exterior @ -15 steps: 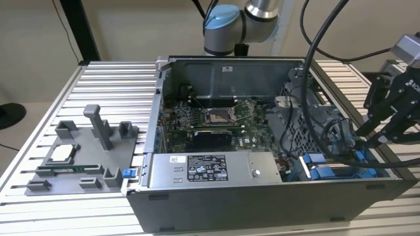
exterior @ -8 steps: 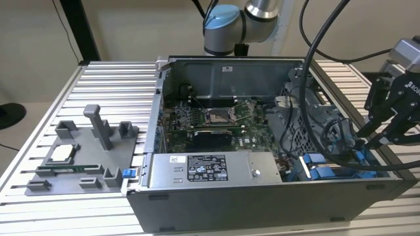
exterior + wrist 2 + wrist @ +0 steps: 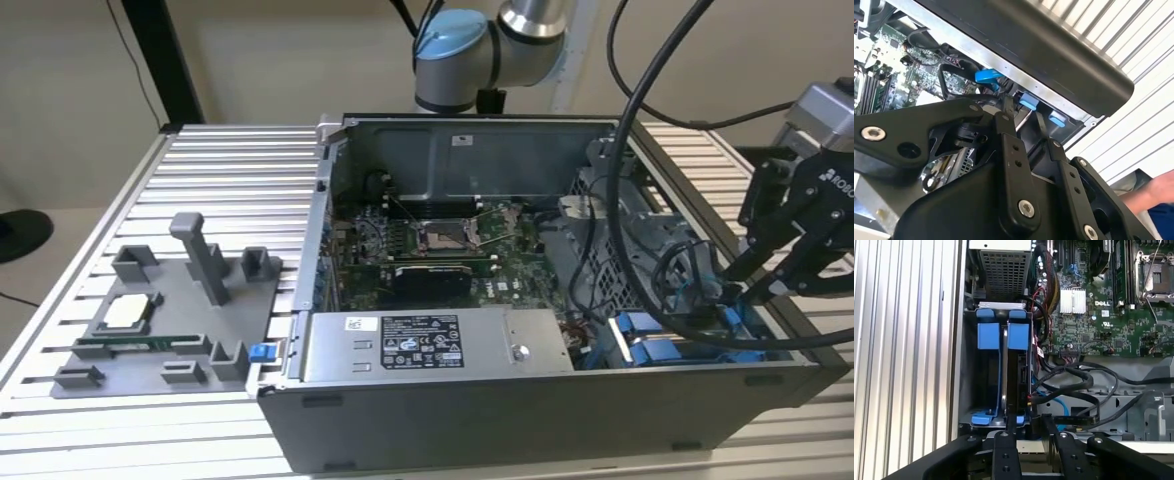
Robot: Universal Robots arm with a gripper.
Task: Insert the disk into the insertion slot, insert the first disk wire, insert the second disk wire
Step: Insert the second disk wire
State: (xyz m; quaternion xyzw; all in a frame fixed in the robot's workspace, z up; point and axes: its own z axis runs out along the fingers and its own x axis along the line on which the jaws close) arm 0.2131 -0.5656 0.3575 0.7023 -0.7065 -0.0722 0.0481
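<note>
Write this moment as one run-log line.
disk: seated in insertion slot | gripper: close to disk's end | black cables: looped beside slot

Ribbed metal table [image 3: 227, 170] carries the PC case [image 3: 534, 420] and grey fixture [image 3: 134, 368].

power-supply box [image 3: 434, 345]: beside motherboard [image 3: 514, 290] | grey fixture [image 3: 211, 270]: on slatted table [image 3: 227, 160], perhaps holding a chip [image 3: 127, 312]

This looks like a robotics lab test bench. A ribbed aluminium table [image 3: 214, 150] carries an opened PC case [image 3: 534, 420] at the centre of the exterior view and a grey parts fixture [image 3: 160, 320] at its lower left. A robot arm [image 3: 467, 50] stands at top centre, against a bare beige wall [image 3: 267, 60].
</note>
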